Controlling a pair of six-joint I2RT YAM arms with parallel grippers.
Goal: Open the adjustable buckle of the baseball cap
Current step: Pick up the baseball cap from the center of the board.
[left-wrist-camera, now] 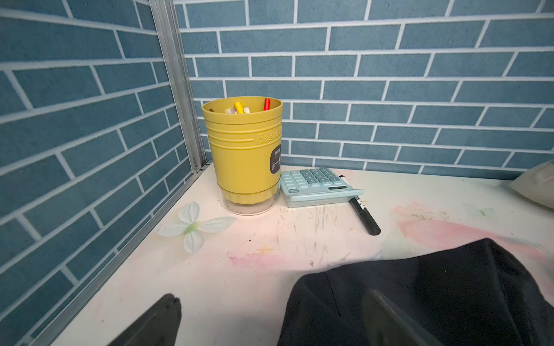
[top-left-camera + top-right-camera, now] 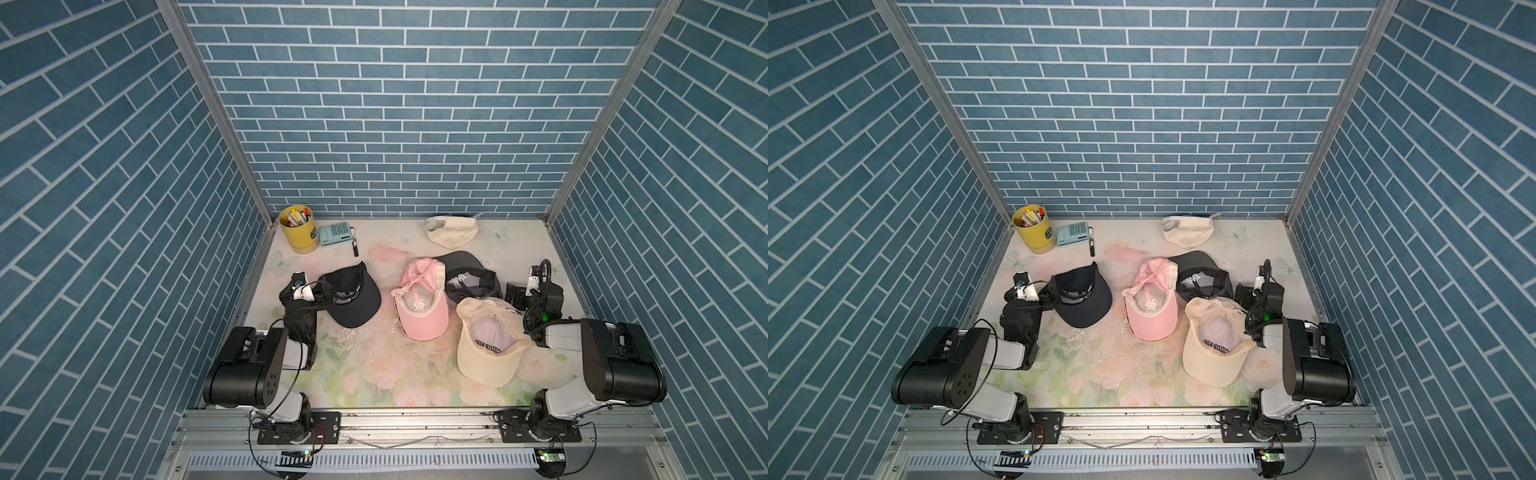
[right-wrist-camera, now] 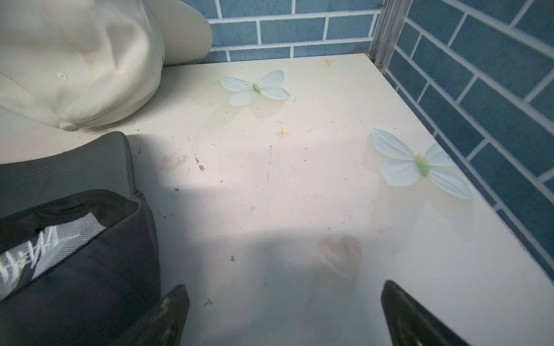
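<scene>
Wrist views | left fingers spread, empty | right fingers spread, empty

Yellow pen cup, far left: you can read raised "Baguett", with the rest curving out of sight. The print on its dark label is too small to read.
Cream cap, near right: dark "COLORADO", upside down to you in both top views.
Pink cap, centre: white monogram, unclear.
Black cap, right of the pink one: white script, illegible.
</scene>
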